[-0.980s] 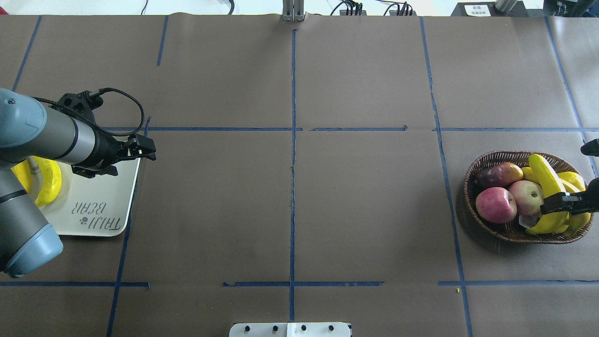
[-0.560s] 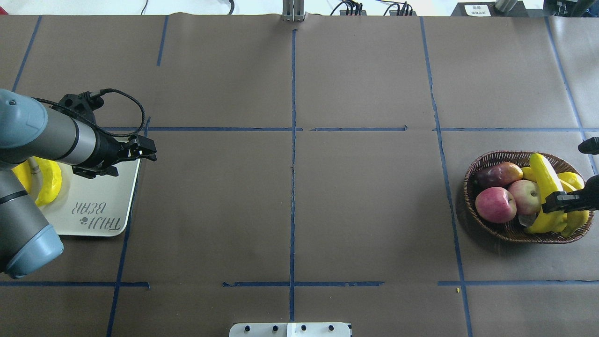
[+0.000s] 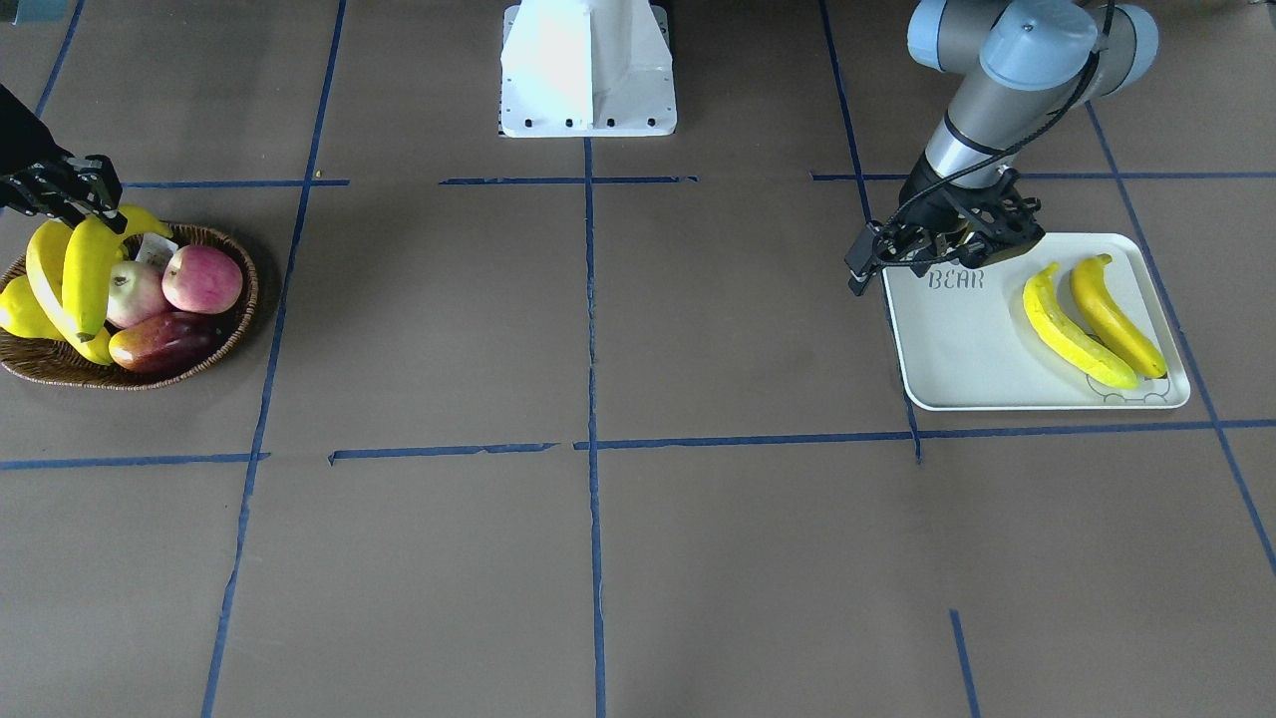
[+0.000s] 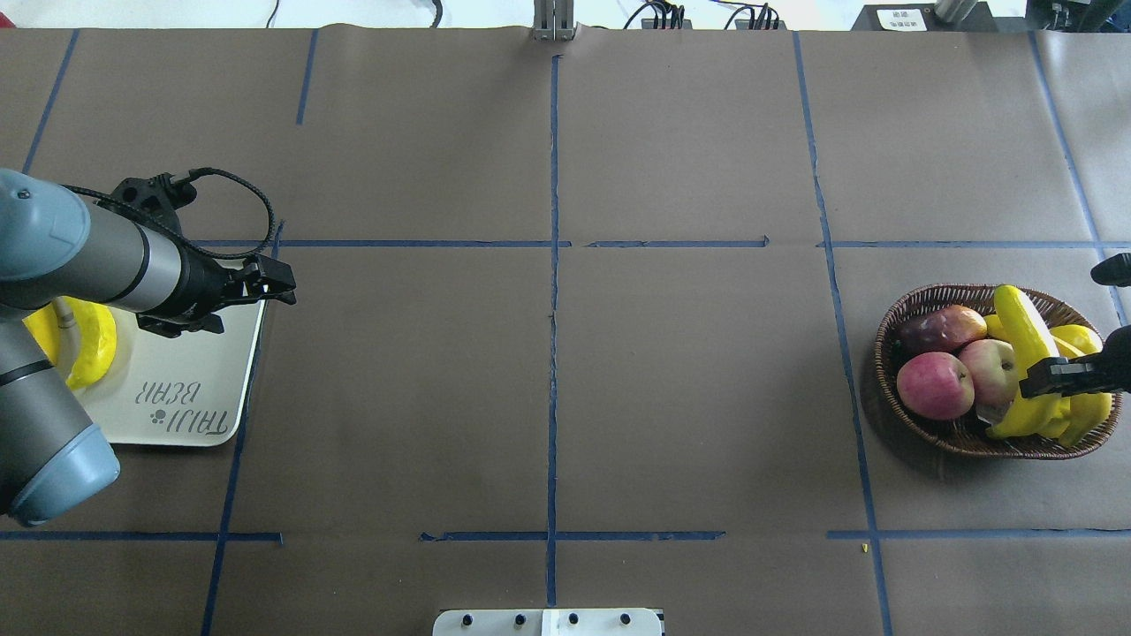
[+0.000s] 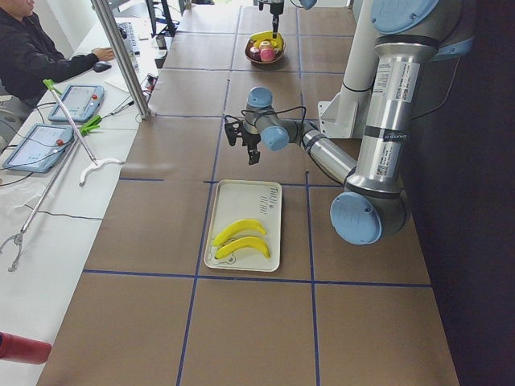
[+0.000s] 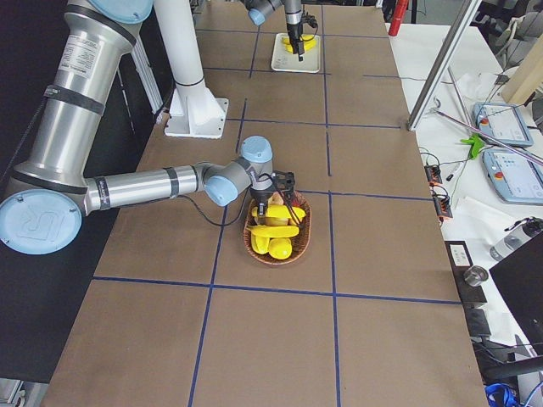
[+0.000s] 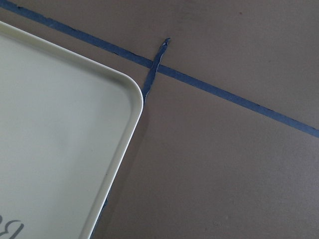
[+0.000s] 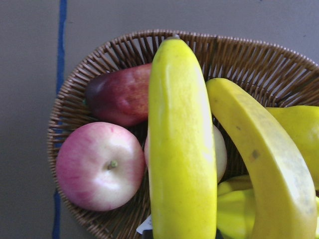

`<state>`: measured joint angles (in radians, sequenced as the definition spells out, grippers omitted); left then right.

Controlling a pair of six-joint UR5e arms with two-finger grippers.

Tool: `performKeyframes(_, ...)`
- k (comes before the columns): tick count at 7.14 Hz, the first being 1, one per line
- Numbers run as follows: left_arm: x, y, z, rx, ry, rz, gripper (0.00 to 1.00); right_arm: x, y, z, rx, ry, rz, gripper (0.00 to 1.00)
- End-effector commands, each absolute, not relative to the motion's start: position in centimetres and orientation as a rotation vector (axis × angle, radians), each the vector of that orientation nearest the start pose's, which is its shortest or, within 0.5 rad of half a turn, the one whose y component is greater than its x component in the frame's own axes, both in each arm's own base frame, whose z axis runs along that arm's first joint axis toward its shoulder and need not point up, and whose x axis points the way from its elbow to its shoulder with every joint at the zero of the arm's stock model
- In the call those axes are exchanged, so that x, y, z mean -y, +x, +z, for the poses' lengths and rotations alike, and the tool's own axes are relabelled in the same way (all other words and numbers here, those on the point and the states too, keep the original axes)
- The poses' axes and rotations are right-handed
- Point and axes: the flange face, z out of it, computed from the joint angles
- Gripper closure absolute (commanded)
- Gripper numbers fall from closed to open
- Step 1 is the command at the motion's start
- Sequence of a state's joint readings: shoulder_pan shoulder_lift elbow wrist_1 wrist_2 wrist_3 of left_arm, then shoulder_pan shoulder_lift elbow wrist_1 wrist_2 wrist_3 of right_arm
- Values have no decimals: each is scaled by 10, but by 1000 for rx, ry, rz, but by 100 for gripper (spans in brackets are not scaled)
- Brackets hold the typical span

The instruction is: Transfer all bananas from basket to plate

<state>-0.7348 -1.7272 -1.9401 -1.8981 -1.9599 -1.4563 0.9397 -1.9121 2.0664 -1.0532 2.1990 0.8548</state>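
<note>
The brown wicker basket point(image 4: 919, 309) sits at the table's right end. My right gripper point(image 4: 1053, 378) is shut on a long yellow banana point(image 4: 1018, 329), which stands tilted, its far tip up over the basket's rim. That banana fills the right wrist view point(image 8: 182, 149), with a second banana point(image 8: 259, 159) beside it in the basket. The white plate point(image 4: 177, 371) lies at the left end with two bananas point(image 3: 1072, 324) point(image 3: 1116, 314) on it. My left gripper point(image 4: 276, 288) hovers open over the plate's far right corner point(image 7: 130, 94), holding nothing.
The basket also holds two pink apples point(image 4: 935, 384) point(image 4: 991, 369), a dark red mango point(image 4: 944, 327) and other yellow fruit point(image 4: 1080, 337). The robot's white base point(image 3: 588, 70) stands mid-table at the near edge. A person point(image 5: 32, 52) sits beyond the table's far side.
My right gripper has risen a little and drawn toward the table's far side with the banana, lifting it in the basket. The left arm has stayed still.
</note>
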Motion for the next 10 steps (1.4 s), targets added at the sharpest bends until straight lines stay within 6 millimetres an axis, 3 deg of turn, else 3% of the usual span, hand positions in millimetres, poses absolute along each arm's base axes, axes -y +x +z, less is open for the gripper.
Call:
performKeyframes(1, 433, 337, 372, -921, 13, -410, 0, 332, -140, 458, 967, 102, -31, 99)
performKeyframes(2, 433, 337, 373, -921, 13, -409, 0, 335, -136, 443, 994, 124, -33, 99)
performKeyframes(3, 433, 337, 373, -921, 13, -409, 0, 351, -141, 424, 1023, 172, -44, 99)
performKeyframes(5, 432, 338, 355, -963, 23, -398, 0, 394, -179, 369, 1110, 246, -70, 99)
performKeyframes(7, 446, 355, 276, -1105, 12, -476, 0, 406, -277, 291, 1216, 209, -7, 98)
performKeyframes(8, 437, 364, 255, -1211, 1, -481, 0, 392, -329, 256, 1248, 227, 47, 98)
performKeyframes(10, 430, 360, 212, -1422, -23, -517, 0, 356, -399, 213, 1297, 256, 70, 98)
